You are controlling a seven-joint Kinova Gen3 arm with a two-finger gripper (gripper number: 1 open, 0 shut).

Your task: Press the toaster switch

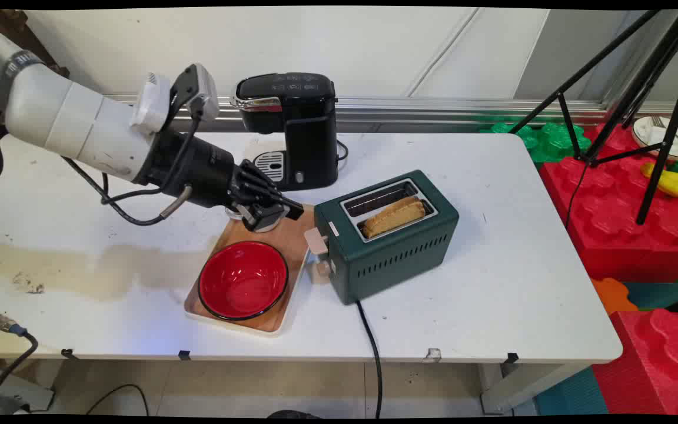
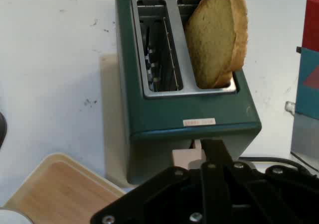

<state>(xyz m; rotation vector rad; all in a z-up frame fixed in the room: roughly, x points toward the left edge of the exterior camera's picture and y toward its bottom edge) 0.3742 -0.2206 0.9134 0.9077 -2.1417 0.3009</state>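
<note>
While the white arm reaches in low from the left, its black two-finger gripper [image 1: 292, 210] is held over the far end of a light wooden rectangular tray [image 1: 292, 235], close to the lever end of a dark green two-slot metal toaster [image 1: 395, 259]. The fingers are seen drawn together into a single black bar in the hand view [image 2: 215, 157], with no gap visible between them and nothing gripped; their tip lies just at the toaster's beige lever knob [image 2: 187, 158], though contact cannot be confirmed. A slice of browned toast [image 1: 394, 217] is lodged in the slot nearer the table's front edge, standing up out of it and leaning, while the other slot is seen bare down to its wire guides. A red bowl with a black rim [image 1: 243, 280] is set on the near half of the tray, just beside the toaster's lever end. A black single-cup coffee machine [image 1: 295, 126] stands behind the gripper near the wall. A black power cord [image 1: 371, 347] is run from the toaster's base over the white table's [image 1: 521, 282] front edge.
</note>
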